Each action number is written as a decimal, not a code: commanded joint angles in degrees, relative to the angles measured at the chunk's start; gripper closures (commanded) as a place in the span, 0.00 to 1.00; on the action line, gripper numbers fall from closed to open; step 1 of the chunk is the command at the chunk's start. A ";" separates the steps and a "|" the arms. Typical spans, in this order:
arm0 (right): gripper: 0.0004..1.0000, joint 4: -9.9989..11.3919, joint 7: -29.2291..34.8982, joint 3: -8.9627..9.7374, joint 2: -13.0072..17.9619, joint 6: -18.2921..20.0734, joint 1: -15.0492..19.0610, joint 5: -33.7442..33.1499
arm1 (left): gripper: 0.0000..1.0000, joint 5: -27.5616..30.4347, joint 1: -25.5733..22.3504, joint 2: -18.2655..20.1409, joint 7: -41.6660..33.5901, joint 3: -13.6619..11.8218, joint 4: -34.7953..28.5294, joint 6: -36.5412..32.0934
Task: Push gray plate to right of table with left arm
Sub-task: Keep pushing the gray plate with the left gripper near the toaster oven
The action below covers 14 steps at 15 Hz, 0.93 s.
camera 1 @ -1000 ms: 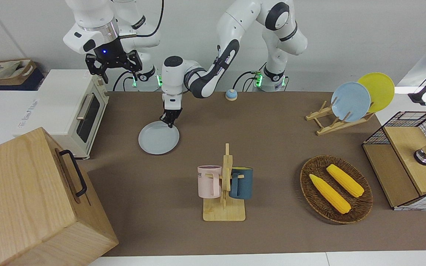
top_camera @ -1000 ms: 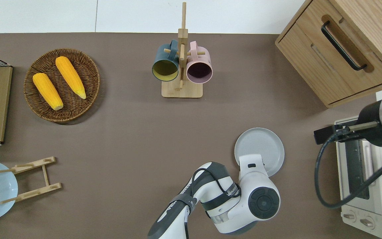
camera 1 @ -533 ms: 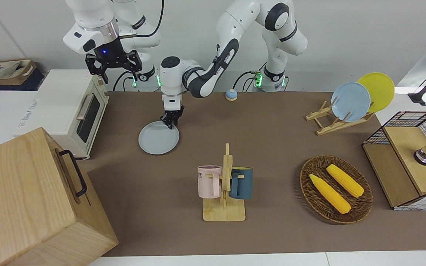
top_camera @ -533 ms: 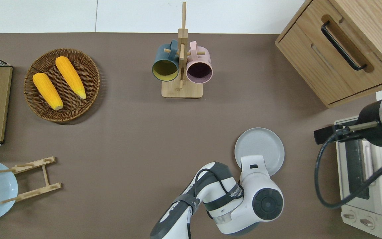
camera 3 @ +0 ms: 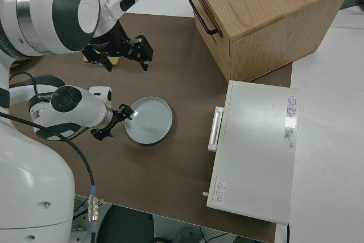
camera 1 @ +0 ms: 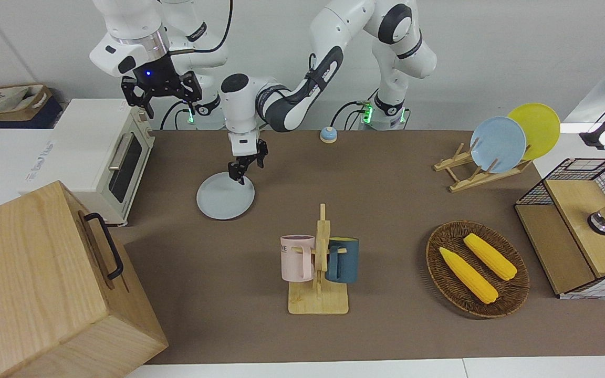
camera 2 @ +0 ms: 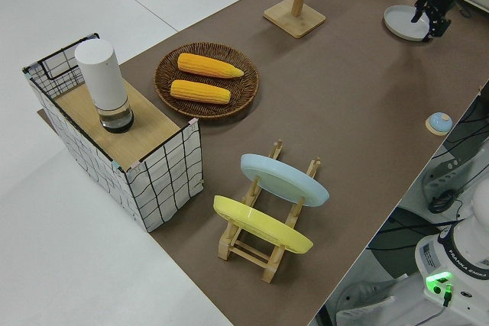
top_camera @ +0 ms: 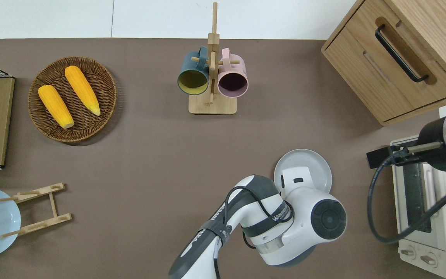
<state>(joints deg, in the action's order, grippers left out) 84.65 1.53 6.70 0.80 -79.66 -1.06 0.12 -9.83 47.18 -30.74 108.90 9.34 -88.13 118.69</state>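
The gray plate [camera 1: 225,197] lies flat on the brown table [camera 1: 386,210], toward the right arm's end and beside the toaster oven. It also shows in the overhead view [top_camera: 308,161] and the right side view [camera 3: 151,120]. My left gripper [camera 1: 247,164] is open and points nearly straight down over the plate's rim nearest the robots. One fingertip [camera 3: 126,112] is a little above that rim. The other fingertip is off the plate, toward the left arm's end. In the overhead view the wrist hides the fingers. My right gripper [camera 1: 162,97] is parked and open.
A white toaster oven [camera 1: 108,152] and a wooden drawer cabinet [camera 1: 45,283] stand at the right arm's end. A mug rack [camera 1: 319,262] is mid-table. A corn basket [camera 1: 477,269], a plate rack [camera 1: 483,168] and a small bell [camera 1: 327,135] are toward the left arm's end.
The left wrist has turned, and the gripper's fingers have spread apart above the plate's rim. The plate has not moved. The right arm has not moved.
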 commanded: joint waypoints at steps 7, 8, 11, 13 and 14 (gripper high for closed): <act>0.02 -0.46 0.05 0.77 0.17 0.83 1.15 0.59 | 0.02 1.48 -9.89 4.02 -26.43 0.16 2.70 -13.57; 0.02 -0.46 0.14 0.86 0.17 0.83 1.15 0.59 | 0.01 1.57 -11.91 4.72 -29.42 0.68 2.70 -14.10; 0.02 -0.46 0.05 0.86 0.17 0.83 1.15 0.59 | 0.01 1.74 -16.49 8.49 -36.45 0.77 2.61 -18.92; 0.02 -0.46 0.05 0.86 0.17 0.83 1.15 0.59 | 0.01 2.09 -19.04 11.57 -45.75 0.42 2.44 -22.78; 0.02 -0.46 0.05 0.86 0.17 0.83 1.15 0.59 | 0.01 2.09 -20.53 12.54 -49.80 0.25 2.44 -24.81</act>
<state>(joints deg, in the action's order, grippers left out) 84.65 1.53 6.70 0.80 -79.67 -1.06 0.12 -9.03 30.39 -22.84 69.89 9.57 -84.86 99.62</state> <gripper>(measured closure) 0.013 0.004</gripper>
